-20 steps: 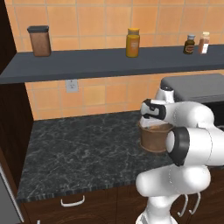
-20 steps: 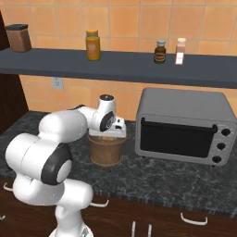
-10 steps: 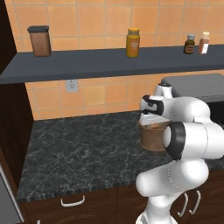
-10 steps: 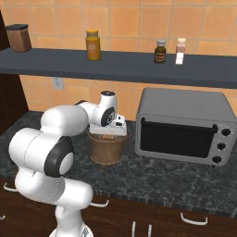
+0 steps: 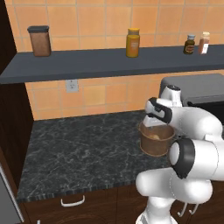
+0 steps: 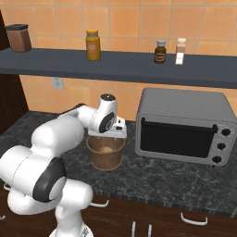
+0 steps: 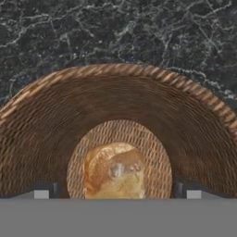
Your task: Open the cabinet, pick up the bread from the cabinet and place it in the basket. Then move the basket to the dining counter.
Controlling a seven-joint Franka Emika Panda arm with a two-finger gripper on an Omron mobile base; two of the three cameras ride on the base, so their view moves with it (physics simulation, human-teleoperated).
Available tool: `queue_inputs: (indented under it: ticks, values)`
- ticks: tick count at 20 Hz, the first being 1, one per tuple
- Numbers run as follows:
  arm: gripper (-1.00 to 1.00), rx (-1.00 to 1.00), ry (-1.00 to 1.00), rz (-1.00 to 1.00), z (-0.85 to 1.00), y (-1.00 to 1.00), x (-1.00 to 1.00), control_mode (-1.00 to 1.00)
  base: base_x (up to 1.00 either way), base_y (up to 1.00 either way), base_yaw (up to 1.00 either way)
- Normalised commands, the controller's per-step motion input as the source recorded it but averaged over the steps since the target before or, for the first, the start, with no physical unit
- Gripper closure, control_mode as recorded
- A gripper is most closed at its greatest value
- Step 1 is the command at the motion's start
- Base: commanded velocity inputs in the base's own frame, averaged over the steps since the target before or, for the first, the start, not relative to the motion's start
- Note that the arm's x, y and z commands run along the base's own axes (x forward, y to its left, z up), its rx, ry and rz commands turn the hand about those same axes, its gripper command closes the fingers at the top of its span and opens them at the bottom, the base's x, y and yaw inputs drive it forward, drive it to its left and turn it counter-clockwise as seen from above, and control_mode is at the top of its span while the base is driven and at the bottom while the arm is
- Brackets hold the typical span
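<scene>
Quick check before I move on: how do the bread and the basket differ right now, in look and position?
The bread is small, smooth and golden-tan; the basket is much larger, brown and woven. The bread is a solid rounded lump, while the basket is an open-topped round container. The bread lies inside on the basket's floor; the basket itself stands upright on the black marble counter, beside the toaster oven. Both are round and warm brown-toned.
</scene>
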Motion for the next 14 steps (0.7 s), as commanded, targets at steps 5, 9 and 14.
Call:
queue_inputs:
  ticks: [5,9,14]
  values:
    - [-1.00,0.01,-0.10,-0.01,0.37,-0.02,-0.39,-1.00,0.00,0.00,0.00]
    - [-1.00,0.00,0.00,-0.12,0.39,-0.13,-0.48,-1.00,0.00,0.00,0.00]
    - [-1.00,0.01,0.00,-0.27,0.21,-0.12,-0.38,-1.00,0.00,0.00,0.00]
